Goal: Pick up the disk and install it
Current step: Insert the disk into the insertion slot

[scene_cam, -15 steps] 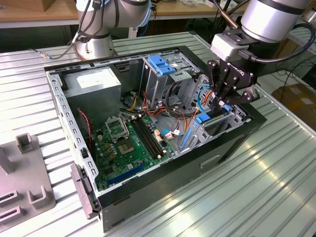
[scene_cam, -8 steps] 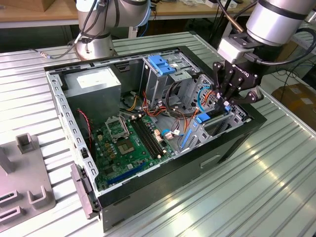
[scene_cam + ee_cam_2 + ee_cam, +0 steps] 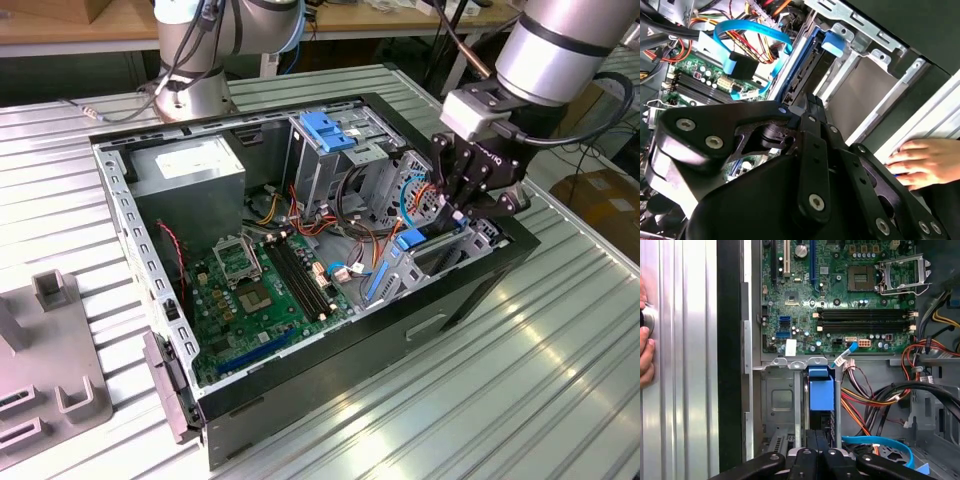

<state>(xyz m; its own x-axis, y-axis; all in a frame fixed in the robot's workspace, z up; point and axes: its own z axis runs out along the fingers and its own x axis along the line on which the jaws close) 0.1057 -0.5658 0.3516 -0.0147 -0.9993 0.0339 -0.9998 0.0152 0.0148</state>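
Observation:
The disk (image 3: pixel 821 390) stands on edge in a metal bay at the front corner of the open computer case (image 3: pixel 300 390), its blue rail and tab facing up. In the second wrist view the disk (image 3: pixel 801 67) runs down into the bay alongside a bare metal wall. The exterior view shows its blue end (image 3: pixel 410 239) just below my gripper (image 3: pixel 462 212). My gripper (image 3: pixel 809 98) is shut, its two fingers pressed together with the tips against the disk's upper edge. In the first wrist view my gripper (image 3: pixel 818 434) hangs directly over the disk.
Inside the case lie the motherboard (image 3: pixel 265 290), a grey power-supply box (image 3: pixel 190 170), a drive cage with blue latch (image 3: pixel 325 130) and loose cables (image 3: pixel 880 400). A person's hand (image 3: pixel 925 160) rests outside the case wall. A grey fixture (image 3: pixel 50 370) sits at the exterior view's left.

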